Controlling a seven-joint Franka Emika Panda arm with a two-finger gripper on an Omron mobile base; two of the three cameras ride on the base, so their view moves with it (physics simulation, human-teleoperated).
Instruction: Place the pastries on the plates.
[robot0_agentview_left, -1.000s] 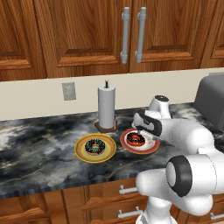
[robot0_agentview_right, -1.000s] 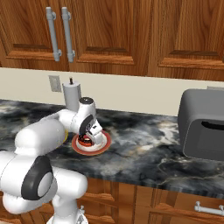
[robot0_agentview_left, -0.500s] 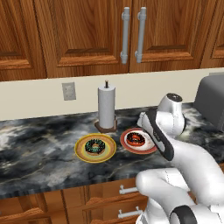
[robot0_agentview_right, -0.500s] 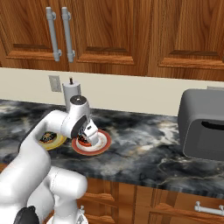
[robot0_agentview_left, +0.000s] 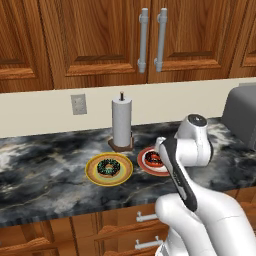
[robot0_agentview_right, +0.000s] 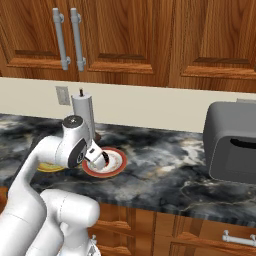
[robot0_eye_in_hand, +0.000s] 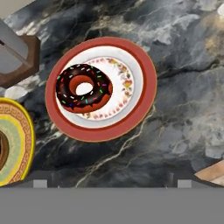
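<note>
On the red-rimmed plate (robot0_eye_in_hand: 140, 65) lies the reddish-sided donut (robot0_eye_in_hand: 83, 88), flat, icing and sprinkles upward, its hole facing straight up; being a ring, it has no long axis to speak of. It sits off-centre on the white patterned middle of that plate, shifted toward the side nearest the yellow-rimmed plate (robot0_eye_in_hand: 24, 131) in the hand view. The second donut, dark-sided (robot0_agentview_left: 108, 167), lies flat near the centre of the yellow-rimmed plate's green middle, hole upward as well. The two plates rest on the dark marbled bench (robot0_agentview_left: 45, 175), just beside each other with a narrow strip of stone between their rims.

The claw (robot0_agentview_right: 98, 161) hangs above the red-rimmed plate, apart from the donut and touching nothing; in the hand view the donut lies ahead of the fingertips (robot0_eye_in_hand: 41, 180) and toward the left one. Its fingers stand apart, with nothing between them. From the left base view the claw itself is hidden behind the white forearm (robot0_agentview_left: 192, 145), which covers the right part of the red-rimmed plate.

Behind the plates, near the wall, stands the paper-towel roll (robot0_agentview_left: 121, 121) upright on its brown square base (robot0_agentview_left: 120, 145). Well to the right sits a grey toaster (robot0_agentview_right: 232, 142). A wall outlet (robot0_agentview_left: 78, 104) and wooden cabinets (robot0_agentview_left: 95, 40) are above.
</note>
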